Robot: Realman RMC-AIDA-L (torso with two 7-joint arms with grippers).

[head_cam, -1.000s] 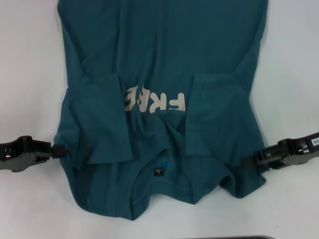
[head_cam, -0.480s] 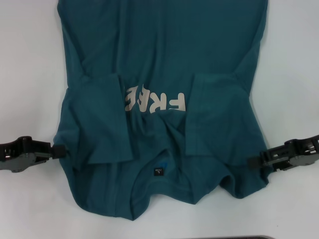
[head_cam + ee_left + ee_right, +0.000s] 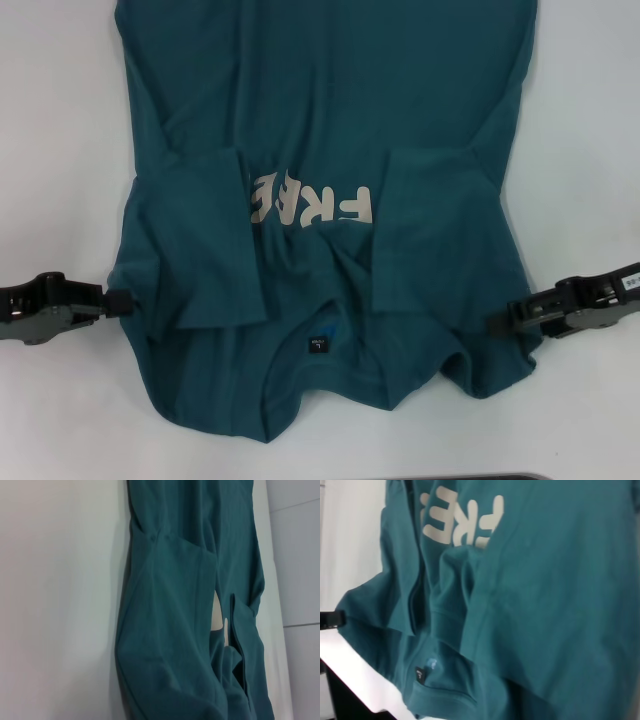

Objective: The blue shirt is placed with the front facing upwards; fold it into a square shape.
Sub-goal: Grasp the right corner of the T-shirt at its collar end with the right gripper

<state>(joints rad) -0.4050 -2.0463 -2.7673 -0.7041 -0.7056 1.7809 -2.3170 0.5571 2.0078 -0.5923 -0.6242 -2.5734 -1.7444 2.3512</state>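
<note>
Teal blue shirt (image 3: 320,130) between left hand (image 3: 118,300) and right hand (image 3: 500,322)

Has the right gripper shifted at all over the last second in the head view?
Yes, slightly. The right gripper backed outward from the blue shirt half a second ago, then came back in to the shirt's edge, close to where it began.

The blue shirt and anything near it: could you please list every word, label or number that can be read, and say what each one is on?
"FREE": pale block letters on the chest of the blue shirt, upside down in the head view, partly covered by the folded-in sleeves.
Small dark neck label inside the collar: a tiny pale mark, too small to read.
White sticker on the right arm: too small to read.
</note>
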